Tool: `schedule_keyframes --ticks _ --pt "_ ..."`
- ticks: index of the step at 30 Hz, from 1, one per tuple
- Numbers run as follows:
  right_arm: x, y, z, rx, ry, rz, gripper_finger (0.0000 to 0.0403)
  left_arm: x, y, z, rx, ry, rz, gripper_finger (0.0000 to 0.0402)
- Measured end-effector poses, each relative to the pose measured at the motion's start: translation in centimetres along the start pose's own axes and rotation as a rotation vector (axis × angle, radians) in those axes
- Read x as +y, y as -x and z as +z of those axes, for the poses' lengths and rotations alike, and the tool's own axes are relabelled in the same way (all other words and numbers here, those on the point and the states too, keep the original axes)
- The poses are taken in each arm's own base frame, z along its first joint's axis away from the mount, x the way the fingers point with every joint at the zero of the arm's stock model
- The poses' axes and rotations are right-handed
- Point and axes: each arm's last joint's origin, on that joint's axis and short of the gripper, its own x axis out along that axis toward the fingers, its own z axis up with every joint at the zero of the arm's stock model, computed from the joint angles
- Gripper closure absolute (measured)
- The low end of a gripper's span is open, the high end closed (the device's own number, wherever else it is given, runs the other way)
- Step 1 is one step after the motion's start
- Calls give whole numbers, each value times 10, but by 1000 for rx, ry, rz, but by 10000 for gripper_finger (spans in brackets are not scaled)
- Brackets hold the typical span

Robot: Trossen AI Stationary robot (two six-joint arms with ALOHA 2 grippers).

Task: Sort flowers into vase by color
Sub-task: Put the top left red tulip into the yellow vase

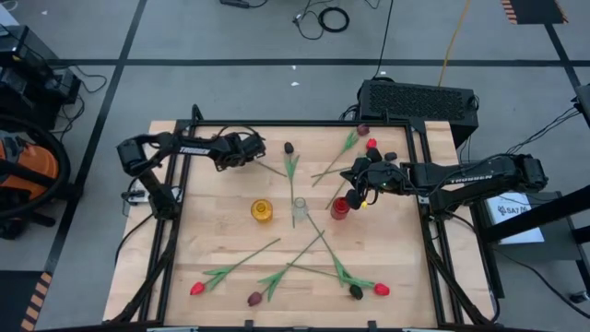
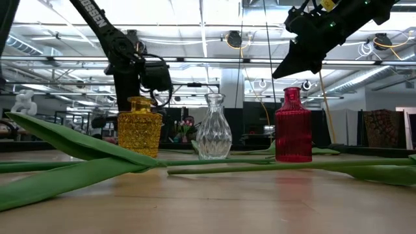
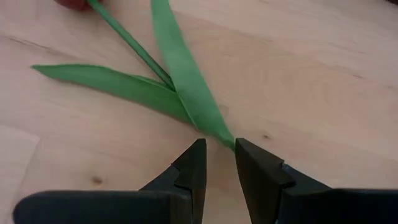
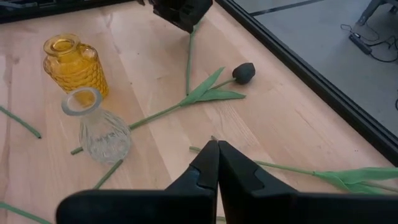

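The table (image 1: 221, 249) is being viewed from above, with 12 o'clock at its far edge. Three vases are standing in a row at its centre: the yellow vase (image 1: 263, 210) toward 9 o'clock, the clear vase (image 1: 300, 211) in the middle, and the red vase (image 1: 340, 208) toward 3 o'clock.

The left gripper (image 1: 256, 153) is being held low over the wood at about 11 o'clock. Its fingers (image 3: 194, 163) are being kept narrowly apart, with bare wood showing in the gap. The green end of a dark-headed tulip (image 1: 289, 148) is reaching the fingertips. A firm pinch cannot be confirmed.

The right gripper (image 1: 356, 196) is being held above the red vase, at about 2 o'clock from centre. Its fingers (image 4: 208, 163) are being pressed fully together, and nothing is being carried.

The flowers are lying flat on the table. One group (image 1: 369, 144) is being kept at 1 o'clock, beside the right arm. A second group (image 1: 318, 267) is lying fanned out at 6 o'clock, with the heads pointing toward the near edge.
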Motion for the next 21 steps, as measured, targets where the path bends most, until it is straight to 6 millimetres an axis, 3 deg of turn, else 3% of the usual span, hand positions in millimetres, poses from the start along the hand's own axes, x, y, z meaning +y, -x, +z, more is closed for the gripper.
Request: schedule_keyframes --ticks 5,21 --pt "-1 0 -2 19 12 -5 403 -4 -11 3 -17 35 -24 311" --pt "-3 0 -9 86 -11 -26 403 -5 -10 15 6 84 -66 311"
